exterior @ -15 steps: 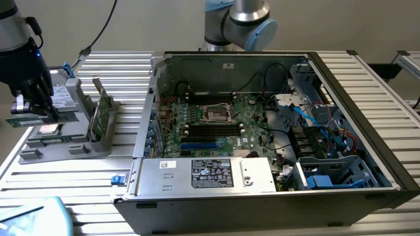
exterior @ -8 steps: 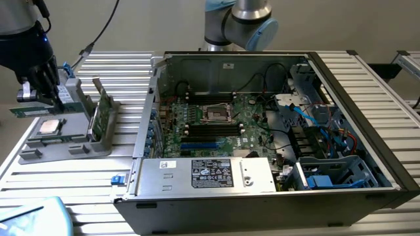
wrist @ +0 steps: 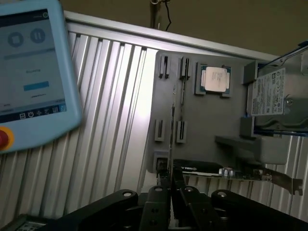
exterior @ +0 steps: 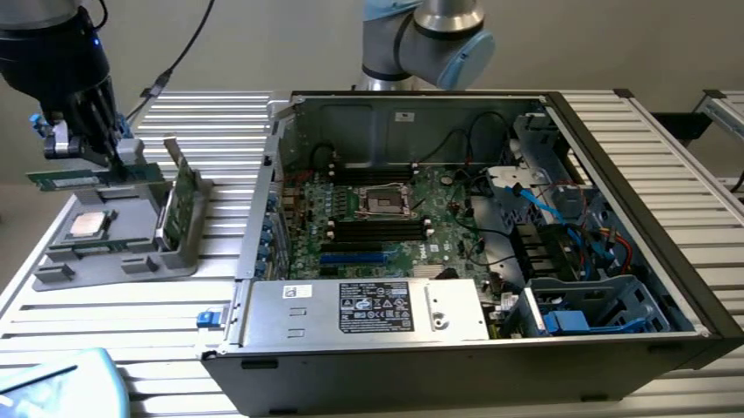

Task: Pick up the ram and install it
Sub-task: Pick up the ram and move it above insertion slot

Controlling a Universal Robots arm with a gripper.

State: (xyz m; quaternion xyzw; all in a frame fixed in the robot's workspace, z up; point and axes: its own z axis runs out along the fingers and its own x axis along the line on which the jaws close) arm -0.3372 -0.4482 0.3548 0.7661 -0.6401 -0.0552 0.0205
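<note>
The end effector was clamped narrowly on the ram, holding it level just above the grey holder. Pick-up looked done. The motherboard slots, well apart from the holder, appeared empty, so installation was not yet done.

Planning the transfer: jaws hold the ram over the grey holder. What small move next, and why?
Probably lift up a little before travelling: the ram, clamped in the jaws, sits low over the grey holder and close to the upright green board, which stands between it and the open case.
</note>
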